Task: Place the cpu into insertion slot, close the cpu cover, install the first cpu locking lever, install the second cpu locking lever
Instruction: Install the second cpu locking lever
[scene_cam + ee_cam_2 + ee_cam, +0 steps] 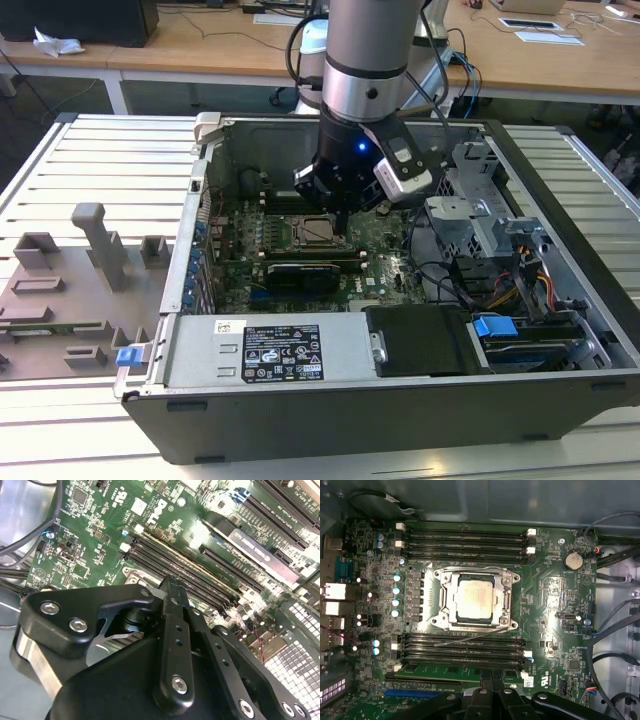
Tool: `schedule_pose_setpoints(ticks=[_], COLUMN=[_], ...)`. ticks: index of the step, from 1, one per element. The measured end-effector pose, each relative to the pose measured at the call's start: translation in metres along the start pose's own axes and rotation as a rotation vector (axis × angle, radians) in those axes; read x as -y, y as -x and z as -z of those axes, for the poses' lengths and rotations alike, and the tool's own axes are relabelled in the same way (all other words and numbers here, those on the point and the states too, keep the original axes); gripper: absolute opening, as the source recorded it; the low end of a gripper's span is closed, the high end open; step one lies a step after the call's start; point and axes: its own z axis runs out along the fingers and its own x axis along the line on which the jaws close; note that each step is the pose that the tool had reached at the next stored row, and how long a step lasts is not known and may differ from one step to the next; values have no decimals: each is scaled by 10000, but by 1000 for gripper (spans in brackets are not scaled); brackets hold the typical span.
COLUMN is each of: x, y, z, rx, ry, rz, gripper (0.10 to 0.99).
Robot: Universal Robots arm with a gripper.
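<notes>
First wrist view: chip (475,596) seated in the socket (506,582), cover plate (451,622) down around it, one thin lever (470,640) lying loose across the memory slots (465,652).
Risk, as judged: that unlatched lever could spring or skid over the slots, and the cover stays unsecured if it misses its hook. Gripper (491,680) hangs just beside the socket, fingers (172,597) pressed together, holding nothing, touching nothing visible.

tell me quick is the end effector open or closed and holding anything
End effector: fingers closed together, nothing visible between them, poised above the motherboard; the cpu sits in the insertion slot with the cpu cover down.
</notes>
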Motion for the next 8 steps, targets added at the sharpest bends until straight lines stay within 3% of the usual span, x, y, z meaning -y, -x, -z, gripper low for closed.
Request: schedule_pose_setpoints(ticks=[6, 8], x=[5, 4], y=[0, 0], z=[-1, -5], rx=[0, 3], ry=[7, 70], rz=[0, 0], gripper=[106, 106])
